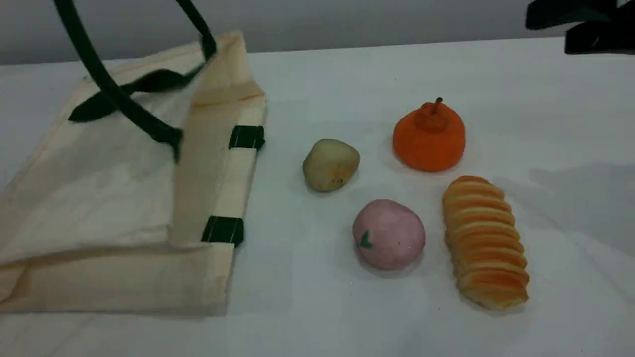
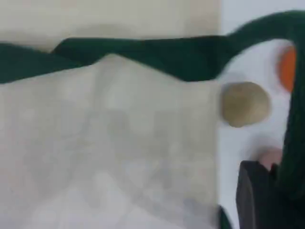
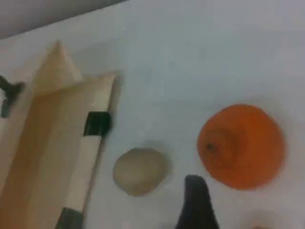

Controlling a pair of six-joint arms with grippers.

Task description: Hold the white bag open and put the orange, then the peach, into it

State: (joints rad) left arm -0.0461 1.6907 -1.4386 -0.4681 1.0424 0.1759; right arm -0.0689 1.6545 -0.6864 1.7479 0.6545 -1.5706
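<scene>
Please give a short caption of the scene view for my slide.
Left arm lifts the white bag by one green handle; orange and peach wait on the table.

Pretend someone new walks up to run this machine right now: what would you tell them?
Left gripper: shut on the green handle of the white bag, lifting it so the strap runs up out of the scene view.
Right gripper: open, empty, hovering by the orange.
On the table: orange, peach, a potato-like lump and a bread loaf, all to the right of the bag.
Done: handle grasped.
Left: open the bag, put in the orange, then the peach.
</scene>
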